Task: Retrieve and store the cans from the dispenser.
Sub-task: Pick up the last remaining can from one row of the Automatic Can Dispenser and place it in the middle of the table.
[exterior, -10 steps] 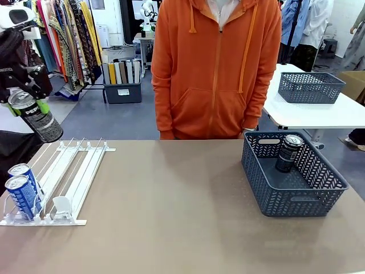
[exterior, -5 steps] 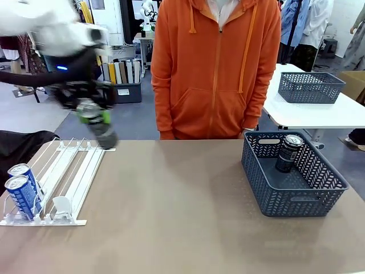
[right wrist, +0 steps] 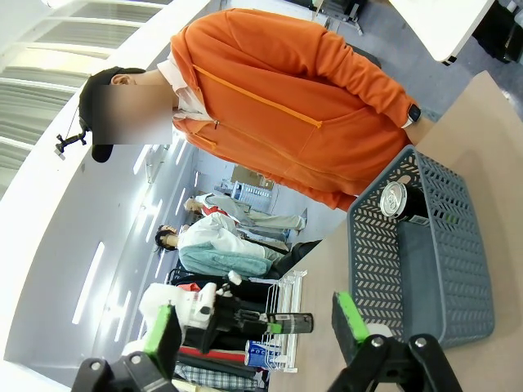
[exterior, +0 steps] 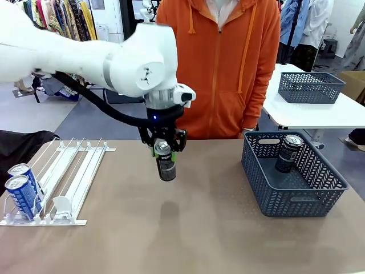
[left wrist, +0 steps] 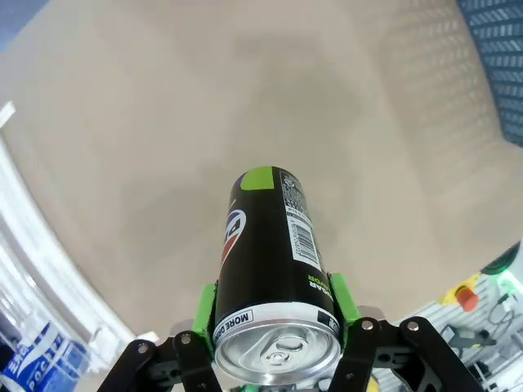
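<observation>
My left gripper (exterior: 163,146) is shut on a black can (exterior: 166,164) with green marks and holds it upright above the middle of the table. In the left wrist view its green pads (left wrist: 204,306) clamp that can (left wrist: 270,253) just below the silver top. The white dispenser (exterior: 71,174) lies at the table's left with two blue cans (exterior: 21,193) at its front end. Another black can (exterior: 289,152) stands in the blue-grey mesh basket (exterior: 296,201) at the right. My right gripper (right wrist: 257,327) is open in the air, looking at the basket (right wrist: 372,261) from the side.
A person in an orange hoodie (exterior: 217,68) stands at the far edge of the table, one hand partly in sight by the basket. A second mesh basket (exterior: 311,87) sits on a white table behind. Bare tabletop lies between the dispenser and the basket.
The left arm has swung from the far left, past the back of the dispenser, to the middle of the table, carrying the black can lower and upright.
</observation>
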Robot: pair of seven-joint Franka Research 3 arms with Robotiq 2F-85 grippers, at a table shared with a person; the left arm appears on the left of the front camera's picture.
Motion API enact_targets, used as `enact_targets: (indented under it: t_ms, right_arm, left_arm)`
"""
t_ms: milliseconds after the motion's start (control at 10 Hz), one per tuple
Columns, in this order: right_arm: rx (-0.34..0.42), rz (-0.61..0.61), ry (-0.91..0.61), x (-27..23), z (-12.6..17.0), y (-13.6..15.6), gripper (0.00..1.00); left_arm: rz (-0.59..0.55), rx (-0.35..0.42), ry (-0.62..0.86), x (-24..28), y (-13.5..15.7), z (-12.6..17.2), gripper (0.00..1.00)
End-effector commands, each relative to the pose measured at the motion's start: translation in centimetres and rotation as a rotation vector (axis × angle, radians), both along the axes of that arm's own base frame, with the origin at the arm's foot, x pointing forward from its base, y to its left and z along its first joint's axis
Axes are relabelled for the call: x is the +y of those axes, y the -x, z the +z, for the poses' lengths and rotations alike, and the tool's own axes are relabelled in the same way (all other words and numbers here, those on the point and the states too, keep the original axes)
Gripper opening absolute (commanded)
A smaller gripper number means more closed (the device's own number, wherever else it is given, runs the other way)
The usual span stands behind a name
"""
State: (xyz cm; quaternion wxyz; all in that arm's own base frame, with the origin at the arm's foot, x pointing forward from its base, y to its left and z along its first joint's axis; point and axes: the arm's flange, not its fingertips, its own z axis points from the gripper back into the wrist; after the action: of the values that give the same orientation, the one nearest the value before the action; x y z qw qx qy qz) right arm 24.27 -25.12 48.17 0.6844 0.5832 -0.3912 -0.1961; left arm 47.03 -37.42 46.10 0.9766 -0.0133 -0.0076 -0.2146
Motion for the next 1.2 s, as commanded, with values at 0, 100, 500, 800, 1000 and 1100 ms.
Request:
enact_targets:
  t_ms: [0,100,500,800,1000,1100]
  right_arm:
    - [-0.03,-0.011,-0.007,0.0,0.3,-0.4,1.0]
    - [-0.03,-0.011,-0.007,0.0,0.3,-0.4,1.0]
    - [-0.03,-0.011,-0.007,0.0,0.3,-0.4,1.0]
    - [-0.03,-0.011,-0.007,0.0,0.3,-0.4,1.0]
    - [-0.03,-0.011,-0.007,0.0,0.3,-0.4,1.0]
    - [-0.03,-0.011,-0.007,0.0,0.3,-0.4,1.0]
  left_arm:
    - [0.03,0.021,0.004,0.4,-1.2,0.1,0.0]
    - [0.024,0.041,0.008,0.1,-1.2,-0.9,0.0]
    - [0.002,0.098,-0.044,-0.6,-1.1,-4.0,0.0]
    - [-0.006,0.13,-0.039,-0.6,-1.4,-4.4,0.0]
    - [-0.011,0.143,-0.051,-0.7,-1.6,-4.5,0.0]
    - [-0.011,0.152,-0.05,-0.7,-1.6,-4.5,0.38]
